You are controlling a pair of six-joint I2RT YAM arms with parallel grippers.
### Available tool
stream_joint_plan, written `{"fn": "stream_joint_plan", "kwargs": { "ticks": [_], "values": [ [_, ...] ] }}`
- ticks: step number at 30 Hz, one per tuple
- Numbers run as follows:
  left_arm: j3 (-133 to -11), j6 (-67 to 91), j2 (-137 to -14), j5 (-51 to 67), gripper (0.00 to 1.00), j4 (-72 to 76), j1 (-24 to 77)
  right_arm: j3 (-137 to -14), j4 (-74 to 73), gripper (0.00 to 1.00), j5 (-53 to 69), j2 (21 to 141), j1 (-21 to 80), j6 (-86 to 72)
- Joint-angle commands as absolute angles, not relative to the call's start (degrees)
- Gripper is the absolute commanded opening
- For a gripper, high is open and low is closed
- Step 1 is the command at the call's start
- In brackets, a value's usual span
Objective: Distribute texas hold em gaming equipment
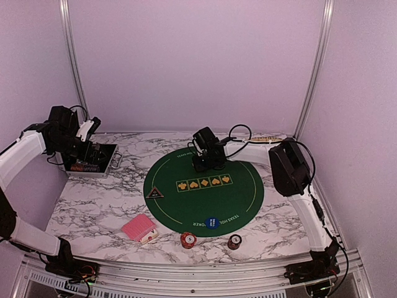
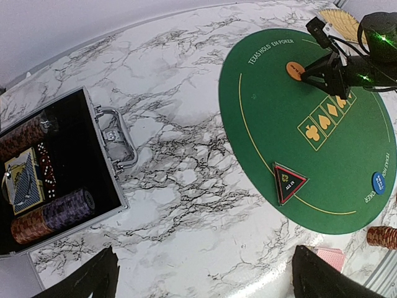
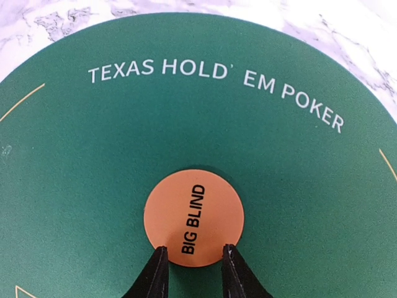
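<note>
Round green mat [image 3: 74, 186] bears a likely light, stiff, thin orange round button [image 3: 193, 205], best pinched edgewise by the right gripper [image 3: 194, 248], jaws slightly parted.

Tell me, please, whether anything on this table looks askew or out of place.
Only the red-backed playing card pile, on the marble tabletop beside the round green mat: it lies skewed, something lighter poking out at one corner. Nothing looks spilled or damaged.
</note>
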State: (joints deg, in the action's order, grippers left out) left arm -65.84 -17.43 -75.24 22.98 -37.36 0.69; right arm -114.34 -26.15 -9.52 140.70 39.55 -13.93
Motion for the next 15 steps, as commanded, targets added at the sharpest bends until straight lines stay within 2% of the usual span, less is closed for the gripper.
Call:
{"fn": "stream_joint_plan", "kwargs": {
  "ticks": [1,5,10,15],
  "values": [
    [-67.2,-17.8,-75.2,22.9,0.99,-38.6,0.4,-118.8,-28.0,0.30,-10.3,142.8,38.9,-15.0],
    [-67.2,-17.8,-75.0,22.7,0.99,-38.5,0.4,-118.2,-28.0,0.33,-10.9,140.8,38.8,-14.8],
    [-67.1,-17.8,-74.6,22.6,0.99,-38.6,0.4,-109.3,-26.2,0.52,-11.5,131.9,39.9,-12.7],
    [-66.8,-17.7,-74.4,22.7,0.99,-38.8,0.4,-94.5,-26.6,0.69,-10.6,121.0,43.4,-11.6]
  ]
}}
